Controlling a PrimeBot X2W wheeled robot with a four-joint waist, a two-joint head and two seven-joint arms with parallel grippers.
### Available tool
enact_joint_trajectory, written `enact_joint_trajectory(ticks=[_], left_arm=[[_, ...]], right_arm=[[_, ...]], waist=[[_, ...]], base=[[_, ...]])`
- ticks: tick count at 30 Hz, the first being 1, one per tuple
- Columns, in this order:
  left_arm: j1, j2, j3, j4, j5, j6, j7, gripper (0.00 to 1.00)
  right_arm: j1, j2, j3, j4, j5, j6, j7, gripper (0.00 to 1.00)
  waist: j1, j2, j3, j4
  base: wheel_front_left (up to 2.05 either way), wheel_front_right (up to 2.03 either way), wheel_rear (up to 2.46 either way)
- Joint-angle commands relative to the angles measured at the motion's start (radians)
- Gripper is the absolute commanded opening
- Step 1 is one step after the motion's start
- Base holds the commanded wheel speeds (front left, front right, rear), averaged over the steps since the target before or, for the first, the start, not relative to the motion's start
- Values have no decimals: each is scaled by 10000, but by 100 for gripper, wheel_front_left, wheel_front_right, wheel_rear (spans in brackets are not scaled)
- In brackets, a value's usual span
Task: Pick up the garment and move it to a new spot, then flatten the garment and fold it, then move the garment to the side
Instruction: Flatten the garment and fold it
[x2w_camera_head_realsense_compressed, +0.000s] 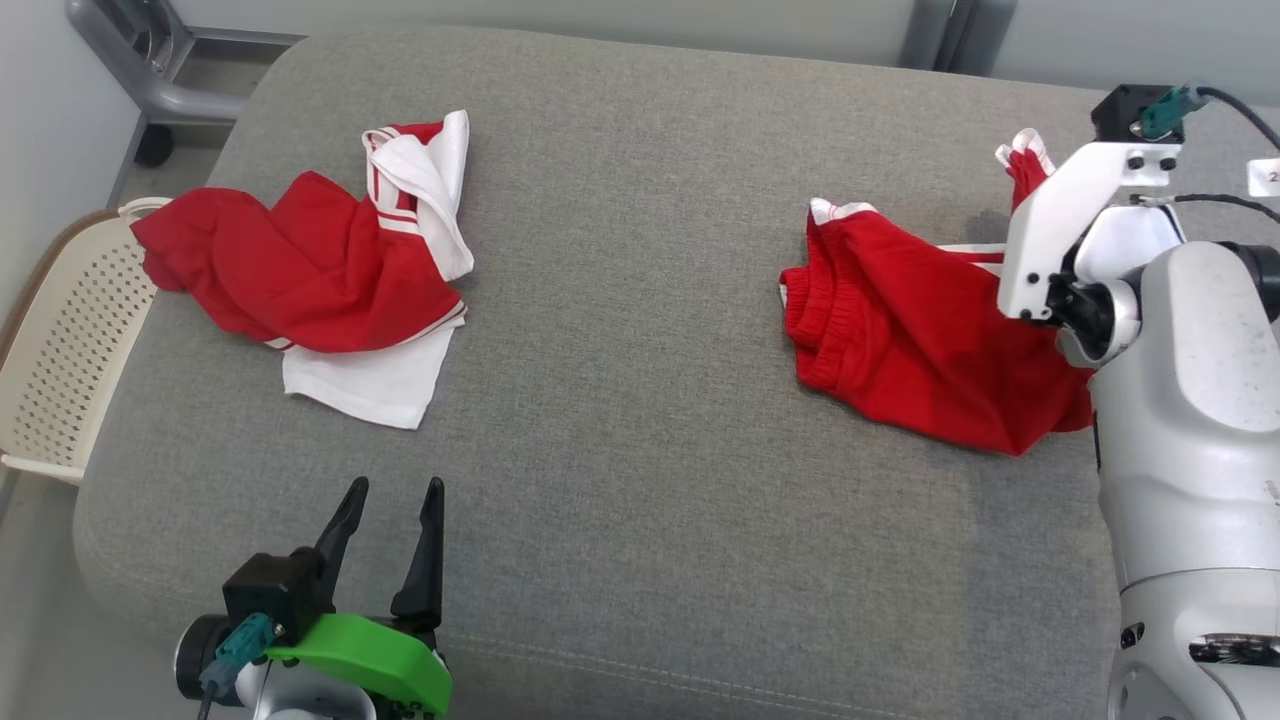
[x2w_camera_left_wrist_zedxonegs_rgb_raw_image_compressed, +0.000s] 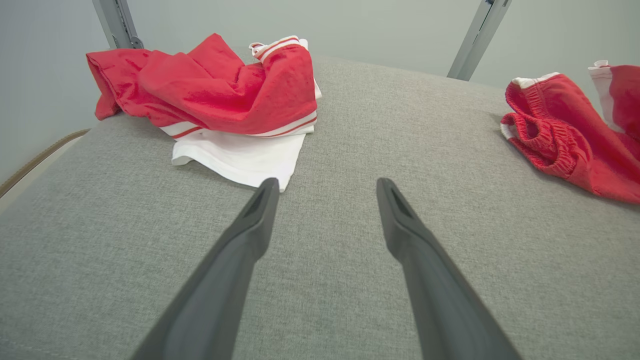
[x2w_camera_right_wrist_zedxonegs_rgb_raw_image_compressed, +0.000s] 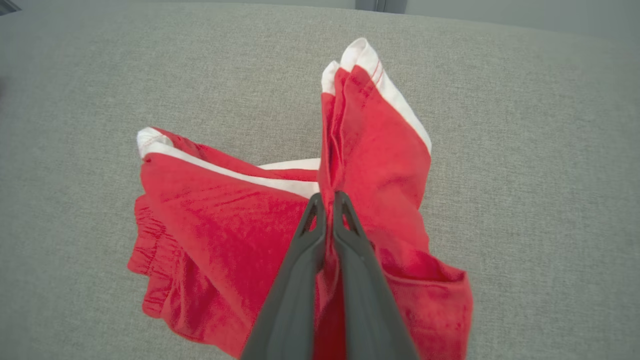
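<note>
Two dark fingers of my right gripper (x2w_camera_right_wrist_zedxonegs_rgb_raw_image_compressed: 327, 201) are pressed together on a pinched ridge of the red, white-trimmed fabric shorts (x2w_camera_right_wrist_zedxonegs_rgb_raw_image_compressed: 210, 235), clamped on a bunched fold near the middle of the cloth. One leg stands up beyond the tips and the elastic waistband slumps off to one side. The shorts sit toward the right of the grey woven cushion (x2w_camera_head_realsense_compressed: 640, 480), gathered up toward my grip. How much of the cloth is clear of the surface I cannot tell.

I judge this garment light, thin and limp: it should drape, swing and collapse on itself, and a single mid-cloth pinch will only carry it as a bundle. For flattening I would rather hold the waistband corners, where the thick elastic gives a firmer bite, one gripper at each end.

My left gripper (x2w_camera_head_realsense_compressed: 396, 492) has its fingers spread wide over bare cushion at the near left, holding nothing. Beyond it lies a crumpled red-and-white jersey top (x2w_camera_head_realsense_compressed: 330, 270), well apart from the shorts, and a cream perforated plastic basket (x2w_camera_head_realsense_compressed: 60, 340) stands beside the cushion's far left edge — I will keep clear of both
</note>
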Motion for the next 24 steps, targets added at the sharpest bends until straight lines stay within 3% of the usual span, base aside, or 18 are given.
enact_joint_trajectory(ticks=[1,12,24], left_arm=[[94,-10,-6,9,-74,3,-8,100],[224,-73,-193,134,-151,47,-6,100],[425,-88,-356,227,-215,74,-72,100]], right_arm=[[66,-9,289,124,189,-11,54,0],[-127,-7,2363,1378,2010,-11,-354,0],[-254,-2,3231,2625,2544,-11,-938,0]], waist=[[0,0,-122,143],[0,0,-362,667],[0,0,-531,1057]], base=[[0,0,0],[0,0,0],[0,0,0]])
